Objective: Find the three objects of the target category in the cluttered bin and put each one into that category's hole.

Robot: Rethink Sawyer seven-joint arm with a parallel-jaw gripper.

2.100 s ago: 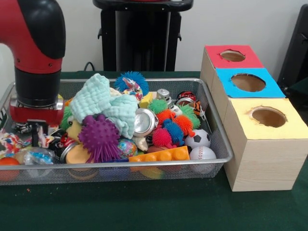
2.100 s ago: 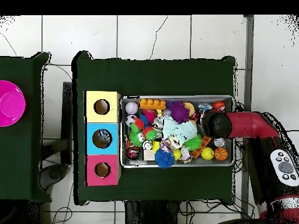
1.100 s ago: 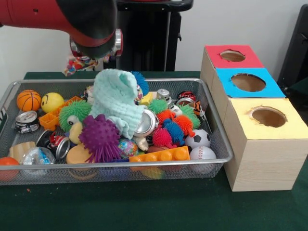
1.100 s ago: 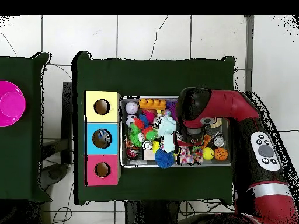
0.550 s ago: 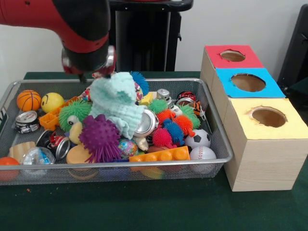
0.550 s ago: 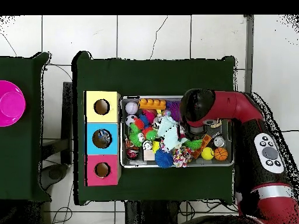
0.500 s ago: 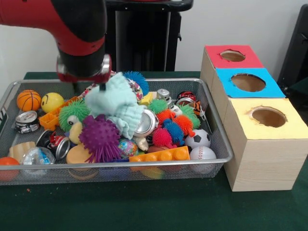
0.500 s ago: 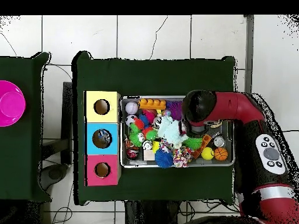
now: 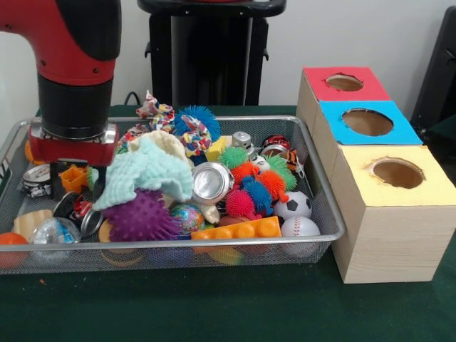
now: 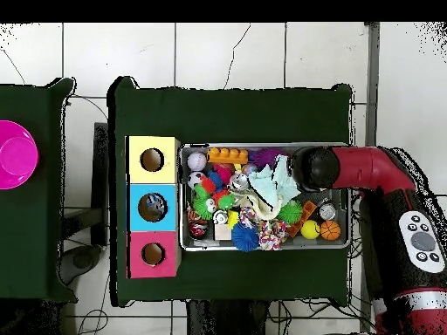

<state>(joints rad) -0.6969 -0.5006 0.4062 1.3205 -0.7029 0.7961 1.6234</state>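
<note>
The wire-mesh bin is packed with toys; it also shows in the overhead view. My gripper is low in the bin's left end, next to the edge of a mint cloth. The cloth drapes over a purple spiky ball. A small transparent bottle-like item with blue on it lies at the front left corner. No other bottle is plainly visible. The blue-topped box's hole is to the right of the bin, and appears in the overhead view. From overhead the arm's end hides the gripper.
The red-topped hole and the yellow-topped hole flank the blue one. Silver cans, spiky balls, an orange brick and a soccer ball crowd the bin. A pink bowl sits on a side table.
The arm swung from the bin's back middle to its left end and came down. The mint cloth shifted left and now covers the purple ball. A colourful rope toy is uncovered at the back.
</note>
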